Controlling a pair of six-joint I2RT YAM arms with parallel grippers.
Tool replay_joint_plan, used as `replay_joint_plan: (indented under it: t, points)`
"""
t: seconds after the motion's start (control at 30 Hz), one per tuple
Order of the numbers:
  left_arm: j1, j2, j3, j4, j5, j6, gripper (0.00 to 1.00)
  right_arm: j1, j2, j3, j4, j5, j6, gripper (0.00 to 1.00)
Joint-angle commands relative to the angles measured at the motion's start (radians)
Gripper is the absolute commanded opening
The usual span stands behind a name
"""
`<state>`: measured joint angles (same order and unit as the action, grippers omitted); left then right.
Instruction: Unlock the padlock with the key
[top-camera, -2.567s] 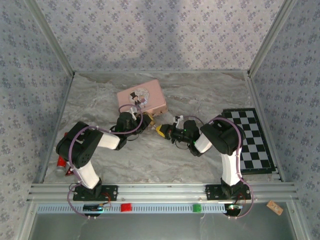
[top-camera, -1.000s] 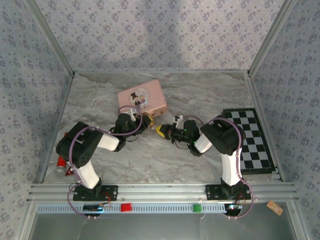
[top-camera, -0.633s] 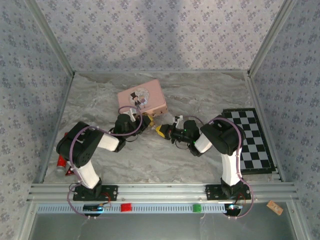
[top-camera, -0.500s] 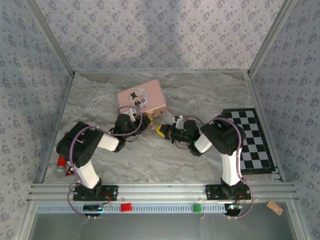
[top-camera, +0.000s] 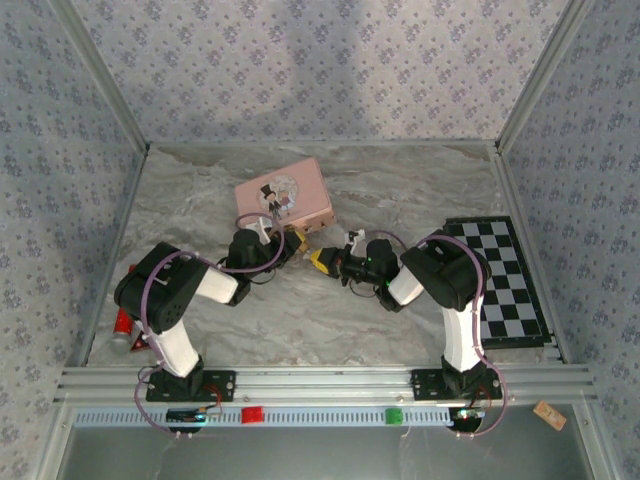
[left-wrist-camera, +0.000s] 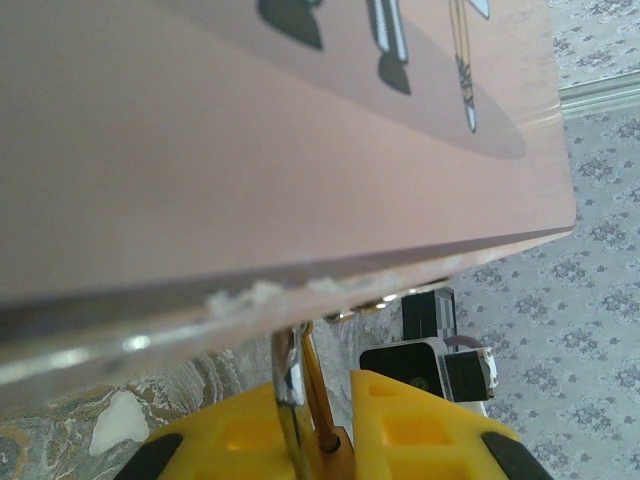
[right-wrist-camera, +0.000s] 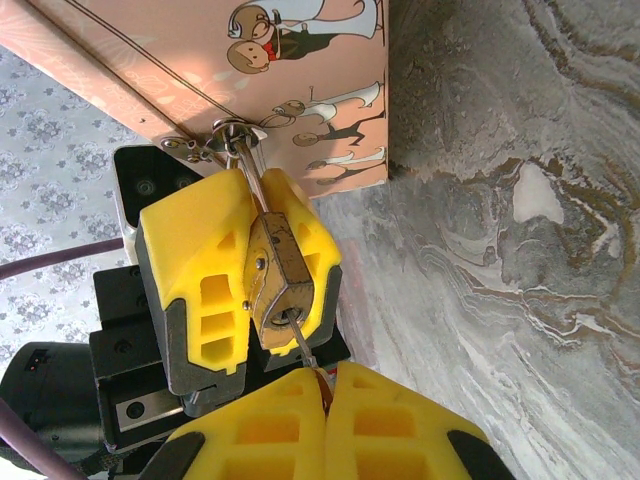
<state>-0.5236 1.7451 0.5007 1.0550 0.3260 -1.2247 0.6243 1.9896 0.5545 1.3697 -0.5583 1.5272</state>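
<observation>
The brass padlock (right-wrist-camera: 272, 275) hangs by its thin shackle (right-wrist-camera: 243, 160) from the latch of the pink tin (right-wrist-camera: 200, 60). My left gripper (left-wrist-camera: 320, 400) is shut on the padlock, its yellow fingers (right-wrist-camera: 195, 290) clamping the body from both sides. My right gripper (right-wrist-camera: 325, 385) is shut on the key (right-wrist-camera: 305, 348), whose slim blade sits in the keyhole on the padlock's underside. From above, the two grippers (top-camera: 288, 240) (top-camera: 322, 262) meet tip to tip just in front of the tin (top-camera: 283, 193). In the left wrist view the shackle (left-wrist-camera: 288, 395) rises between the fingers.
A black-and-white checkered mat (top-camera: 505, 280) lies at the right. A small red object (top-camera: 122, 325) sits by the left wall. Patterned walls enclose the marble table (top-camera: 300, 320) on three sides. The right wrist camera (left-wrist-camera: 430, 360) faces my left fingers closely.
</observation>
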Motion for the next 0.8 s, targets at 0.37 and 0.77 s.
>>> replay_joint_plan:
  t: [0.37,0.77]
  points:
    - [-0.021,0.014,-0.011,0.025,0.096,-0.09,0.0,-0.004,-0.04,0.008,0.024,-0.004,0.007,0.0]
    - [-0.033,0.017,-0.008,0.04,0.096,-0.093,0.0,-0.007,-0.036,0.037,0.025,-0.012,0.011,0.0]
